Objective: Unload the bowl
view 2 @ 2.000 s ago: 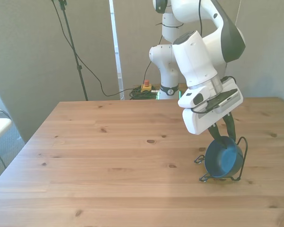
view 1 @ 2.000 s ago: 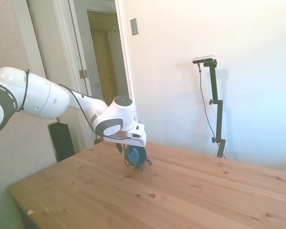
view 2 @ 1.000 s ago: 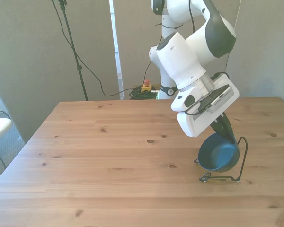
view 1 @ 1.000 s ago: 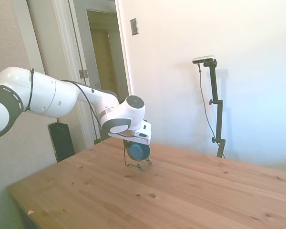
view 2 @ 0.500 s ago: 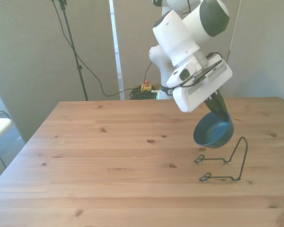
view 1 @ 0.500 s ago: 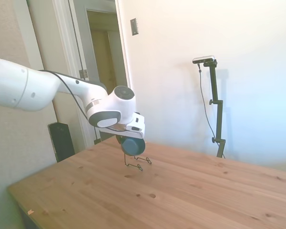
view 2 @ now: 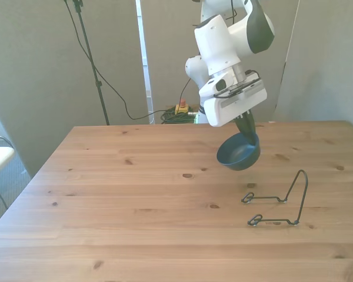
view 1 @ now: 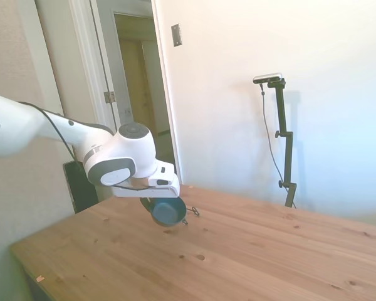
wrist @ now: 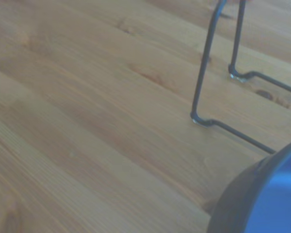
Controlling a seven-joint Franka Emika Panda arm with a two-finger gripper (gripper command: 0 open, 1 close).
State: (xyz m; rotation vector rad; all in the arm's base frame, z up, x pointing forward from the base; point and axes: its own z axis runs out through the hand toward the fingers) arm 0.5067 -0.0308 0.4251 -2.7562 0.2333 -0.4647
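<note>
The dark blue bowl (view 2: 237, 153) hangs tilted in the air above the wooden table (view 2: 135, 205), with my gripper (view 2: 247, 133) shut on its rim. It is up and toward the front view's left of the thin black wire rack (view 2: 276, 222), which stands with nothing in it. In the side view the bowl (view 1: 168, 212) sits under the white hand, the gripper (view 1: 154, 202) mostly hidden, and the rack (view 1: 192, 212) shows just behind it. The wrist view catches the bowl's blue edge (wrist: 266, 199) and the rack's wires (wrist: 205, 63) on the wood.
The rack stands toward the front view's right side of the table, well back from the near edge. Behind the far edge are the robot's base (view 2: 207, 82), floor cables (view 2: 165, 114) and a thin stand (view 2: 88, 53).
The bowl has come up out of the wire rack in the shut gripper and has travelled higher and toward the front view's left. The rack stays in place, now bare.
</note>
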